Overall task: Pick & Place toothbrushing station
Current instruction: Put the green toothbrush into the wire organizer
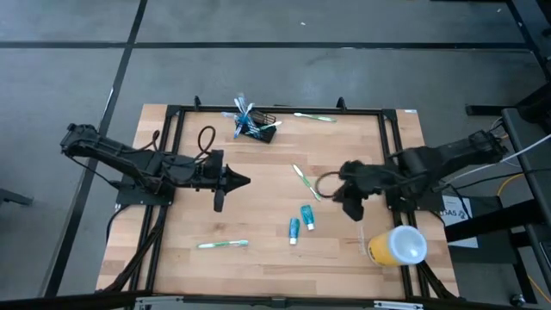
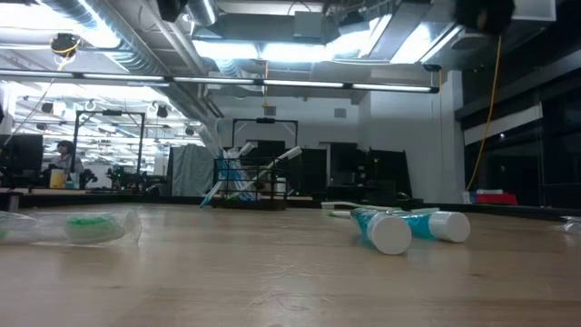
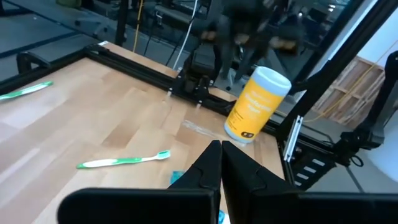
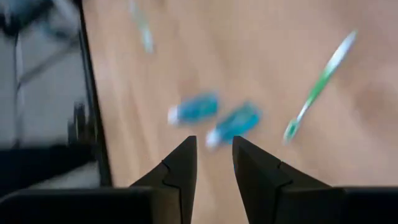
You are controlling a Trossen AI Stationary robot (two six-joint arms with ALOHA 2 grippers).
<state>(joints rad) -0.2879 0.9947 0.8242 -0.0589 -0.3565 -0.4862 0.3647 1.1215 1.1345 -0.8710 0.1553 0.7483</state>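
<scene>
Right gripper point(image 4: 211, 158) hovers empty over the two blue tubes point(image 1: 300, 222) and a green toothbrush point(image 1: 305, 181), jaws parted, seemingly choosing a pick. Left gripper point(image 1: 245, 180) waits mid-table, fingers pressed together. The toothbrushing station point(image 1: 257, 126) sits at the far edge, already bristling with brushes

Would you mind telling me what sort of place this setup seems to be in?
Probably a robotics lab or open industrial workspace. The low view shows exposed ceiling ducts, strip lighting, and distant benches where a person sits. The wooden table sits in a black metal frame on a grey floor.
</scene>
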